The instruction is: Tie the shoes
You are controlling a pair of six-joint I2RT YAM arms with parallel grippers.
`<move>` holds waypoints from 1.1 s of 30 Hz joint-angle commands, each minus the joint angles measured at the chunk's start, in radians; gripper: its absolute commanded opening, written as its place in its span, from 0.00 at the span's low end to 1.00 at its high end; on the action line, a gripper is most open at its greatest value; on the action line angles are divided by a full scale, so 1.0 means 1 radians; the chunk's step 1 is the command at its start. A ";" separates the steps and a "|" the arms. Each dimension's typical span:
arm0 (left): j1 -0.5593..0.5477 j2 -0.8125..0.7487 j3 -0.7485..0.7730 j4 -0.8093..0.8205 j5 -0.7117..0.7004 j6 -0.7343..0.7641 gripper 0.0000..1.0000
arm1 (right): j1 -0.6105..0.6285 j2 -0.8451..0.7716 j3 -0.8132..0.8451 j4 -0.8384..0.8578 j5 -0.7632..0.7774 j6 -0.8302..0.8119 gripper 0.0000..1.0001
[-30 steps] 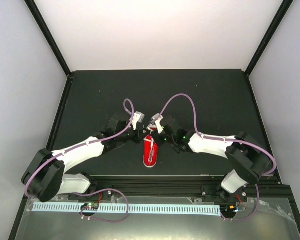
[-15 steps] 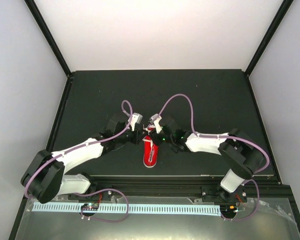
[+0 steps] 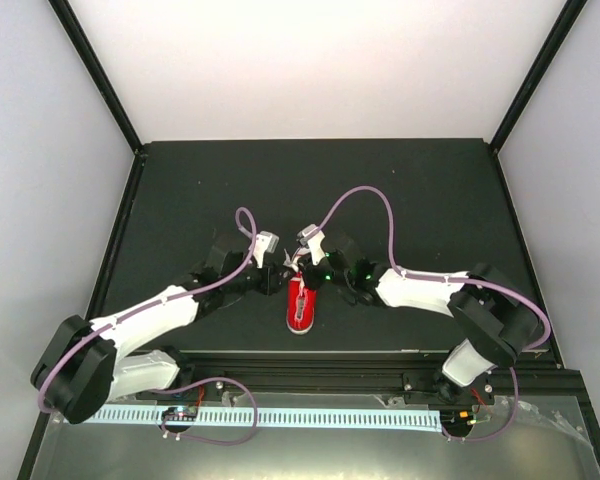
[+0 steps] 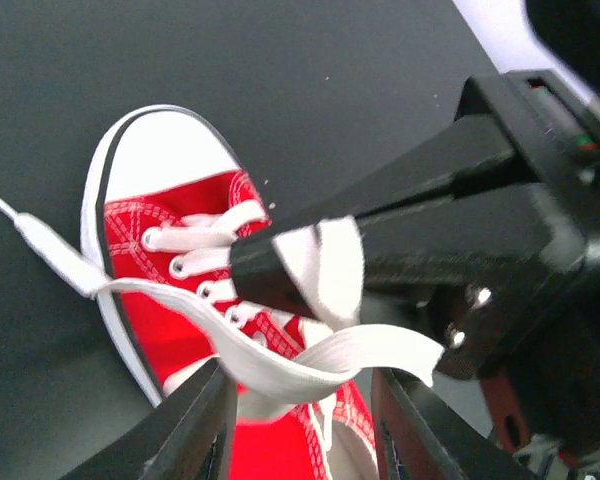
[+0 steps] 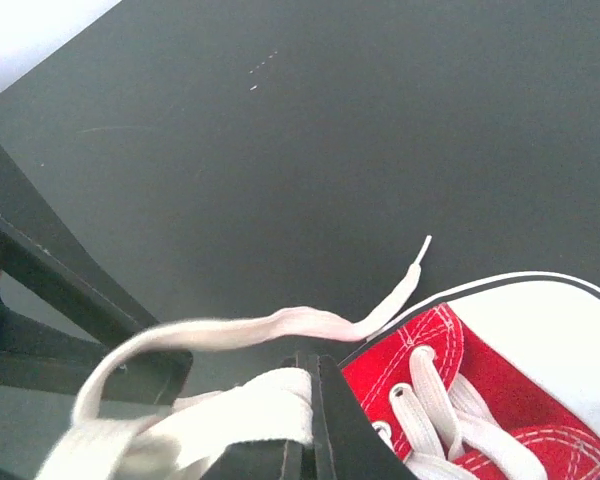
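The red shoe (image 3: 299,306) lies on the dark table (image 3: 430,190), close to its near edge, between the two arms. Above the shoe's tongue, the right fingers (image 4: 430,165) are clamped tight on its white lace (image 4: 325,352). Just left of the shoe, the left fingers (image 4: 195,430) stand apart, gripping nothing.

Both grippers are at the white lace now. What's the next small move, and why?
Probably back the left gripper straight off, away from the red canvas sneaker. Its fingers stand open with the flat white lace lying loose between them, while the right gripper is shut on that lace, so the right one holds it alone.
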State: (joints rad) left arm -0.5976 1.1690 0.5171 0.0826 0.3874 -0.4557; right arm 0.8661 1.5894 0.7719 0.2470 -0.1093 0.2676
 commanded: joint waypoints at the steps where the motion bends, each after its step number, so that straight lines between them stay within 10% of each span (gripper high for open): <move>1: 0.032 -0.067 -0.045 -0.038 0.007 0.015 0.41 | -0.003 -0.041 -0.016 0.056 0.031 -0.005 0.02; 16: 0.209 -0.052 -0.059 0.000 0.119 0.063 0.39 | -0.003 -0.042 -0.031 0.053 0.004 0.004 0.02; 33: 0.229 0.447 0.278 -0.037 0.545 0.209 0.42 | -0.003 -0.076 -0.066 0.093 -0.016 0.042 0.02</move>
State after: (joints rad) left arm -0.3679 1.5562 0.8040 0.0456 0.7959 -0.2810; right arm 0.8635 1.5547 0.7216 0.2646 -0.1364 0.2790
